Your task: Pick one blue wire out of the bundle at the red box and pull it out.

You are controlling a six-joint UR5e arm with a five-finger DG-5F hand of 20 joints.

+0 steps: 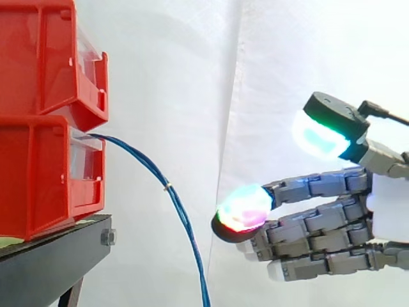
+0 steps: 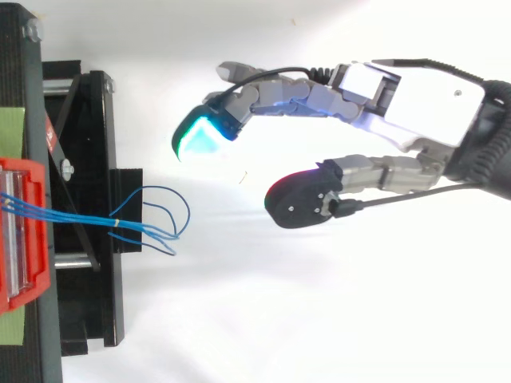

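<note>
1. Bundle of blue wires (image 1: 148,167) comes out of the front opening of the lower red bin (image 1: 38,179). In the side view it arcs down and to the right, then drops past the bottom edge of the view.
2. A small pale tie (image 1: 167,187) binds the strands partway along. From above, the strands run close together from the bin to the tie (image 2: 116,223). Past it they fan out into several loose loops that reach out past the black stand (image 2: 92,144), over the white ground.
3. The wires hang free. Nothing touches them apart from the bin and the tie.
4. A second red bin (image 1: 38,57) sits stacked on the lower one. Both rest on the black stand at the left, before the white curtain (image 1: 172,77).
5. Hand (image 2: 415,96) comes in from the right, well apart from the wires, with bare white ground between them in the top view.
6. Hand state: fingers are stretched out nearly straight toward the bins, thumb spread wide from them, and it holds nothing.
7. In the side view the leading fingertip pad (image 1: 244,208) glows in mixed colours, at about the height of the tie. The thumb pad (image 1: 319,137) glows cyan-green, higher and further right.
</note>
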